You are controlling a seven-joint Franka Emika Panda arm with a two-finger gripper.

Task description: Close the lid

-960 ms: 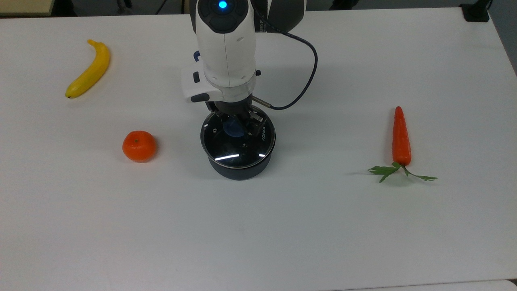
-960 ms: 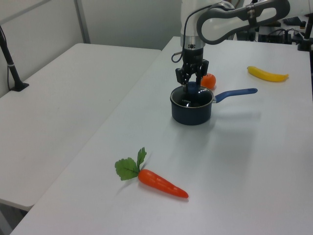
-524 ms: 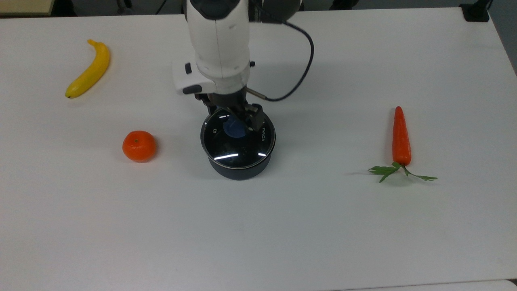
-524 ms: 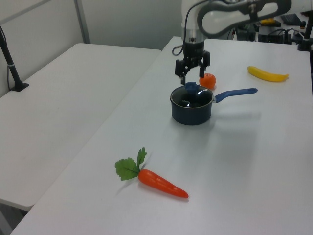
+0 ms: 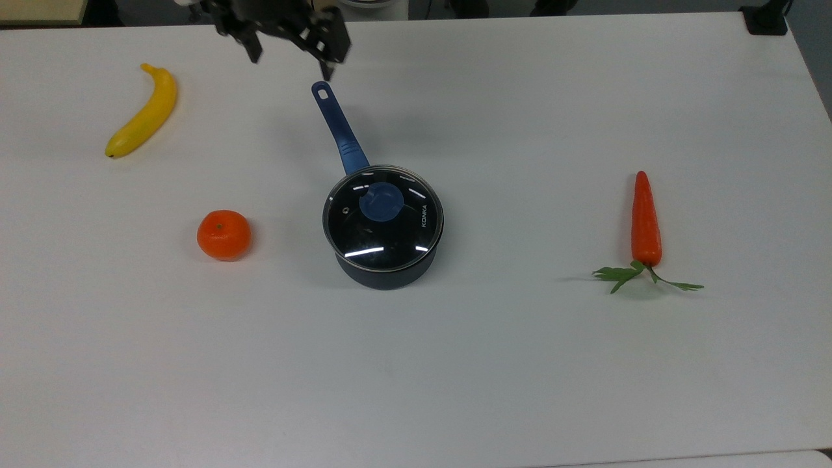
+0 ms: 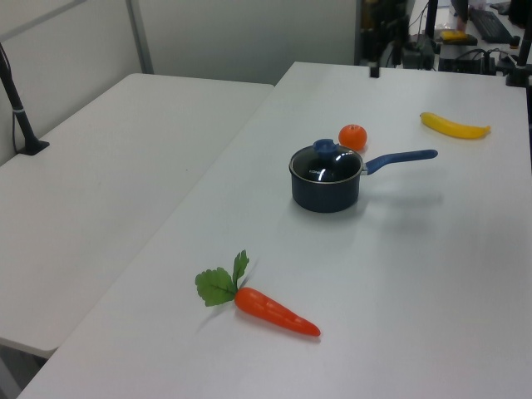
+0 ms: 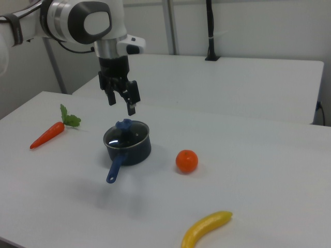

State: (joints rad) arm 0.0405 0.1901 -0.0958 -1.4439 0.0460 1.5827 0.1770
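Note:
The round glass lid (image 5: 390,234) with its blue knob (image 5: 380,200) lies flat on the dark saucepan (image 5: 383,276) and covers its whole mouth. The pan's blue handle (image 5: 338,130) points toward the top view's upper left. In the right view the lid (image 7: 125,135) sits level on the pan (image 7: 129,150). My gripper (image 7: 121,104) hangs well above the knob, open, with nothing between its fingers. In the top view the gripper (image 5: 289,55) is at the upper edge, beyond the handle's end. The covered pan (image 6: 326,189) also stands mid-table in the left view.
On the white table (image 5: 520,364) a banana (image 5: 144,112) lies at the top view's far left and an orange (image 5: 223,234) sits left of the pan. A carrot (image 5: 645,221) with green leaves lies to the right. A second table (image 6: 108,166) adjoins in the left view.
My gripper has let go of the lid's knob, opened and risen away from the pan toward the top view's upper edge. The lid stays on the saucepan and the handle has come into sight.

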